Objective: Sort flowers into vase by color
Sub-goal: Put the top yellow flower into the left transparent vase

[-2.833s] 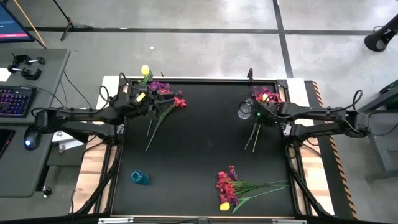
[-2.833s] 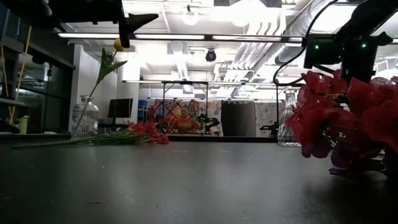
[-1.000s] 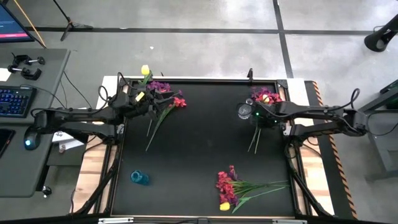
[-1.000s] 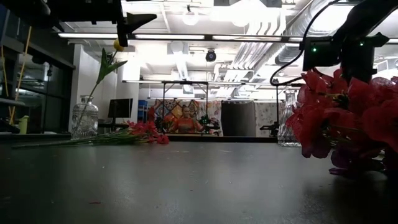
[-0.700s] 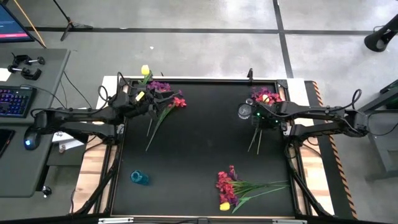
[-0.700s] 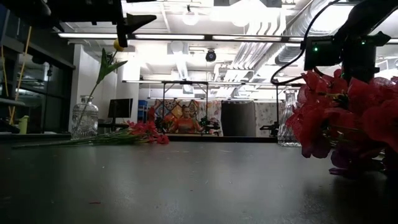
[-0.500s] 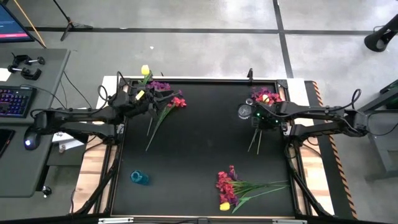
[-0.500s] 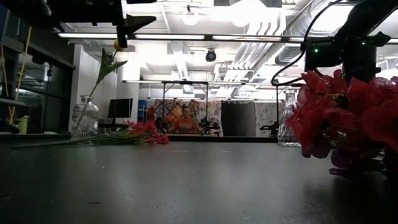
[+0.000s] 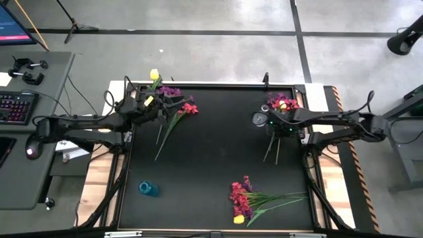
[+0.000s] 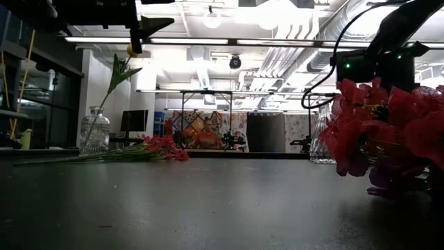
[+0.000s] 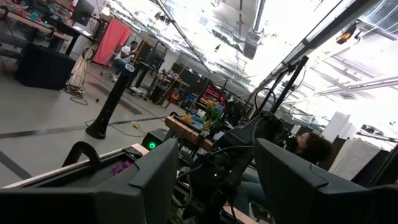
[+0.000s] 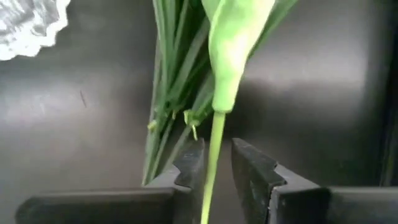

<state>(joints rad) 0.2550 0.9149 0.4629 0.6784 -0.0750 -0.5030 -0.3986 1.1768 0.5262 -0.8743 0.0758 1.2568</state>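
Note:
My right gripper (image 12: 217,163) points down over the stem ends of a red-pink and yellow bunch (image 9: 283,103) lying at the far right. Its fingers are a narrow gap apart, with one green stem (image 12: 215,146) between them and a gap on each side. A clear vase (image 9: 259,119) stands beside it. My left gripper (image 9: 149,104) is open at the far left, above a clear vase (image 10: 94,132). In that vase a yellow flower (image 10: 130,50) stands leaning. Purple (image 9: 168,92) and red (image 9: 190,108) flowers lie on the table next to it.
A third bunch of red-pink flowers with a yellow one (image 9: 241,198) lies near the front edge, stems toward the right. A small blue container (image 9: 148,189) lies at the near left. The table's middle (image 9: 211,139) is bare black surface. A person (image 10: 206,132) sits in the room behind.
My right gripper has come down a little over the stem ends beside the clear vase.

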